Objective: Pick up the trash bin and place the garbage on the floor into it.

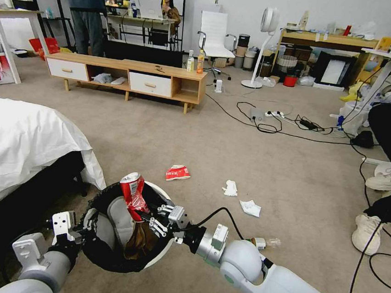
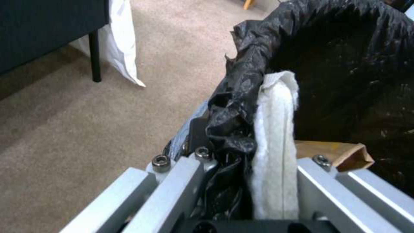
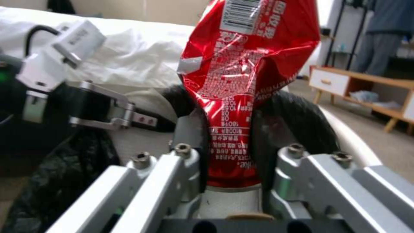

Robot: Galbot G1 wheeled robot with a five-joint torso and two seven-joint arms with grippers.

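The left gripper (image 1: pixel 87 229) pinches the bag-lined rim of the small round white plastic trash bin (image 1: pixel 159 258), held above the beige carpet floor (image 1: pixel 249 161). The right gripper (image 1: pixel 154 216) releases a crushed red can (image 1: pixel 132 191) over its mouth; a crumpled brown paper bag (image 1: pixel 140 242) lies half-hidden inside.

You are looking at two arms in pale grey-white rounded shells. The right arm (image 1: pixel 278 288) is carrying a black cable looping over its wrist toward the right gripper (image 1: pixel 154 218), built of silver metal links with dark hex screws. The left gripper (image 1: pixel 79 232) is wearing a white boxy camera block.
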